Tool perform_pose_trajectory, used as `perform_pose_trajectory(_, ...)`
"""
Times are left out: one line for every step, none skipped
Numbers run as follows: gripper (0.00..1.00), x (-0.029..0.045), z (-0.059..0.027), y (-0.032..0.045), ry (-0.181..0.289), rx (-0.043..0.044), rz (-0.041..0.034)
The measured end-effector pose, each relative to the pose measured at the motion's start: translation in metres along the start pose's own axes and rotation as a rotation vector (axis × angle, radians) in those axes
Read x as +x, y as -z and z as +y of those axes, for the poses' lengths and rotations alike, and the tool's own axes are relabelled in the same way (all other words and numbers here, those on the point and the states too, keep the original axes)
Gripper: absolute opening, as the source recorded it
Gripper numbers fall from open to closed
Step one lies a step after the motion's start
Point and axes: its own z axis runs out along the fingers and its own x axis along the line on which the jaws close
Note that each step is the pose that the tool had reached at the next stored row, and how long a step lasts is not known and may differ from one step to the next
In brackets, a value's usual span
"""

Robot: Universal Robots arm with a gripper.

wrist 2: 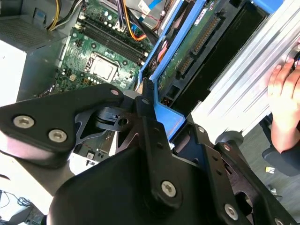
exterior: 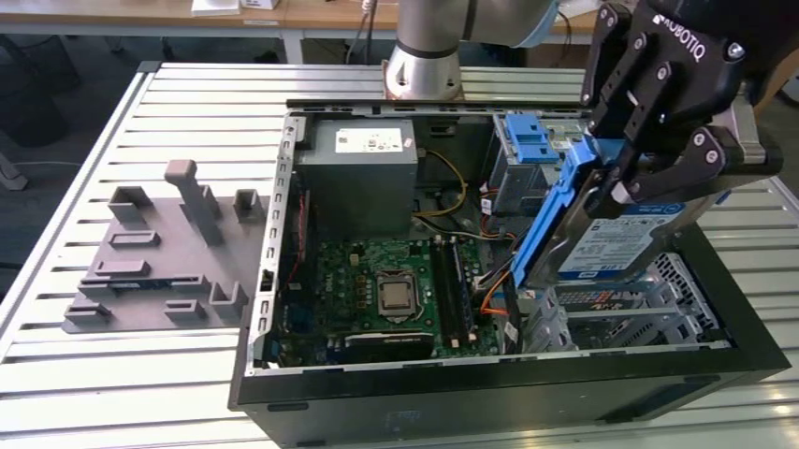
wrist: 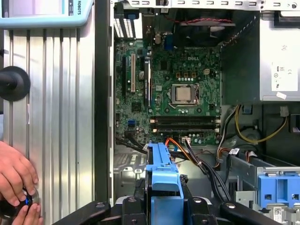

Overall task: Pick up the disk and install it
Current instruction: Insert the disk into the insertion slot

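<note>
My gripper (exterior: 639, 178) is shut on the disk (exterior: 618, 245), a silver drive with a blue-and-white label and a blue plastic frame. It holds the disk on edge and tilted, over the drive bay at the exterior view's right side of the open computer case (exterior: 500, 379). In the second wrist view the disk's green circuit side (wrist 2: 197, 47) runs away from the gripper (wrist 2: 152, 117). The disk's blue frame (wrist: 163, 173) rises between the fingers of the gripper (wrist: 164, 208) in the first wrist view.
Inside the case are a green motherboard (exterior: 387, 290), a grey power supply box (exterior: 362, 173), loose cables, and a silver cage with a blue latch (exterior: 530, 140). A grey fixture plate (exterior: 163, 253) lies on the slatted table. A person's hand (wrist: 16, 176) rests beside the case.
</note>
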Motion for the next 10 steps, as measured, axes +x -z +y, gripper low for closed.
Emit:
perform_pose_trajectory(0.36,0.0002,-0.0012,-0.0005,0.0,0.0,0.0001)
perform_pose_trajectory(0.36,0.0004,-0.0023,-0.0011,0.0,0.0,0.0001)
perform_pose_trajectory(0.36,0.0007,-0.0035,-0.0017,0.0,0.0,0.0001)
perform_pose_trajectory(0.36,0.0009,-0.0047,-0.0024,0.0,0.0,0.0)
perform_pose_trajectory(0.36,0.0011,-0.0058,-0.003,0.0,0.0,0.0001)
perform_pose_trajectory(0.36,0.0013,-0.0069,-0.0036,0.0,0.0,0.0001)
perform_pose_trajectory(0.36,0.0016,-0.008,-0.0042,0.0,0.0,0.0001)
perform_pose_trajectory(0.36,0.0018,-0.0094,-0.0047,0.0,0.0,0.0002)
perform_pose_trajectory(0.36,0.0021,-0.011,-0.0052,0.0,0.0,0.0002)
perform_pose_trajectory(0.36,0.0023,-0.0128,-0.0057,0.0,0.0,0.0003)
